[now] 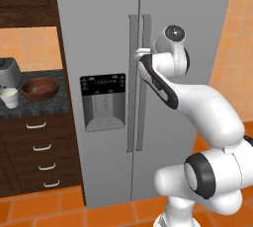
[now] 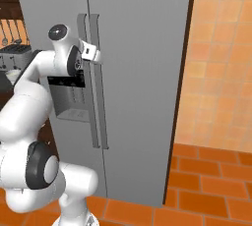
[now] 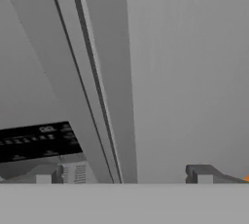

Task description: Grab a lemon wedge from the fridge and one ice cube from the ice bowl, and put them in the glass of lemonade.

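At the bottom of the hand view the two small dark tips of the two-finger gripper (image 3: 124, 174) stand far apart, jaws wide and holding nothing, one tip at lower left and one at lower right, with the long grey vertical handles (image 3: 99, 96) running up between them. In the left base view the white arm rises from the lower right and its gripper (image 1: 142, 52) sits at centre frame against the upper part of the handles (image 1: 138, 88); in the right base view the gripper (image 2: 93, 53) is at upper left, on the same handles (image 2: 96, 82). Both doors of the tall grey steel side-by-side fridge (image 1: 99, 33) are closed, with its black dispenser panel (image 1: 103, 100) at centre left. Further off, at the left edge of the left base view, a dark speckled counter (image 1: 44, 103) carries the round reddish-brown wooden bowl (image 1: 40, 88), and just left of it, apart, the small whitish translucent cup (image 1: 10, 97). Behind the cup stands a boxy steel toaster (image 1: 8, 72).
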